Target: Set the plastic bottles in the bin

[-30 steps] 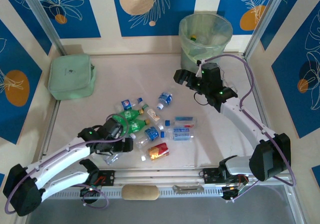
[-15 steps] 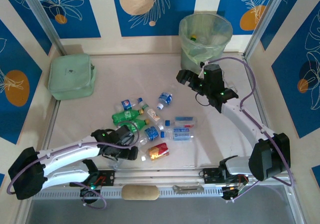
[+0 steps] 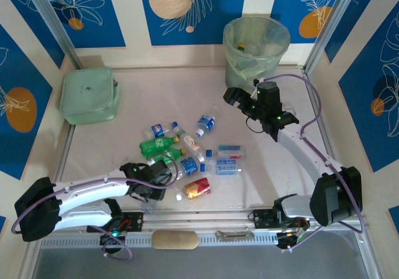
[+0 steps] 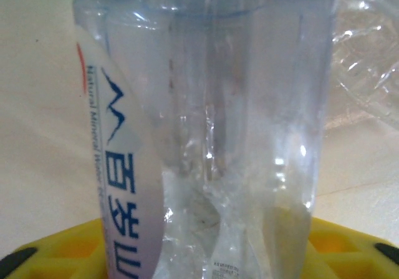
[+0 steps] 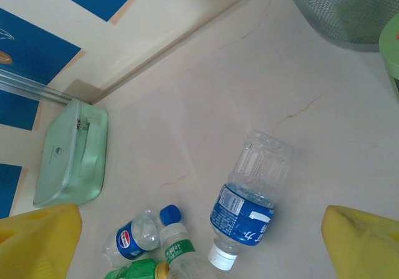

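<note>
A heap of plastic bottles (image 3: 189,154) lies on the pale table, among them a green one (image 3: 156,145) and a red-yellow can (image 3: 197,188). At the heap's near left, my left gripper (image 3: 157,178) is closing on a clear bottle (image 4: 212,123) with a white label in blue lettering; it stands between the yellow fingers (image 4: 349,248). My right gripper (image 3: 234,96) hangs open in front of the grey bin (image 3: 277,32) with its pale green liner. Below the right gripper (image 5: 199,223) lie a blue-labelled bottle (image 5: 249,210), a Pepsi bottle (image 5: 132,238) and a green-labelled one (image 5: 177,251).
A flat mint-green pouch (image 3: 90,95) lies at the far left, seen as the same pouch (image 5: 68,157) from the right wrist. Patterned blue walls and metal posts close the table on three sides. A metal rail (image 3: 206,216) runs along the near edge.
My left gripper slid right into the near side of the heap and is closing on the clear bottle. The right gripper drifted slightly right, staying open.
</note>
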`<control>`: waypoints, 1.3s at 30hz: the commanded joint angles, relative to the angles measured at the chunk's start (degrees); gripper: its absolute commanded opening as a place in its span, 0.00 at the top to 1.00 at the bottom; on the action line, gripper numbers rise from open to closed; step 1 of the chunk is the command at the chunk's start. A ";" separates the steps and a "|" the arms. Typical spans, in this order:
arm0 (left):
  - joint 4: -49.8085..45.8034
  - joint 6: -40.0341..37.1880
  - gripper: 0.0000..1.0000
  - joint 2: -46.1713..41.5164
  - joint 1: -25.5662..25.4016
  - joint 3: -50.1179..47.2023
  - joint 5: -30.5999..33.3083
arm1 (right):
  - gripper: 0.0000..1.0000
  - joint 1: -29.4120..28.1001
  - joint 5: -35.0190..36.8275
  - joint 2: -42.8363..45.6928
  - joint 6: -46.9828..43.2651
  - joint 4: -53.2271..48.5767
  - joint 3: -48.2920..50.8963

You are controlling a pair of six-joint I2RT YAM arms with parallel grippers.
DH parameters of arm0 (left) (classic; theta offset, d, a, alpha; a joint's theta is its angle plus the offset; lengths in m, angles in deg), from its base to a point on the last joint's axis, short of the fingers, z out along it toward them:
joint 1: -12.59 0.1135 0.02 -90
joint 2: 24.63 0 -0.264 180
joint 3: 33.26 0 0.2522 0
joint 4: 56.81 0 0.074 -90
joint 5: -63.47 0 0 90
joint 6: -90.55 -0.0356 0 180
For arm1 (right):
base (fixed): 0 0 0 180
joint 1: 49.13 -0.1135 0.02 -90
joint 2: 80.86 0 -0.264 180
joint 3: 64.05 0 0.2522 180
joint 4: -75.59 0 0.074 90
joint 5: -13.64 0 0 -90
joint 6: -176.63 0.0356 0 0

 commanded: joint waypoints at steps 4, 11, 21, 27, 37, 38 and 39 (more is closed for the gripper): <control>0.26 -0.08 0.57 -1.51 -0.58 -0.75 2.36 | 0.01 0.77 -2.01 0.85 1.91 1.21 0.75; -2.34 0.07 0.57 -8.05 -0.42 1.80 5.92 | 0.01 0.68 -4.75 -0.50 1.33 2.04 -0.38; 10.63 -4.52 0.57 -9.46 4.02 9.94 8.66 | 0.00 -1.21 -15.27 -3.18 0.19 8.24 -1.78; 28.83 -6.32 0.57 -2.87 8.65 10.04 6.70 | 0.01 -3.71 -19.91 -5.06 -1.37 9.37 -3.38; 44.16 -15.89 0.57 9.47 15.35 18.39 -4.99 | 0.08 -7.95 -27.73 -8.44 -2.83 12.17 -4.27; 45.02 -16.38 0.57 10.29 15.49 19.19 -6.79 | 0.10 -8.31 -28.57 -8.90 -2.75 12.54 -4.27; 45.78 -16.83 0.57 10.97 15.58 19.66 -8.33 | 0.11 -8.66 -29.19 -9.29 -2.66 13.03 -4.14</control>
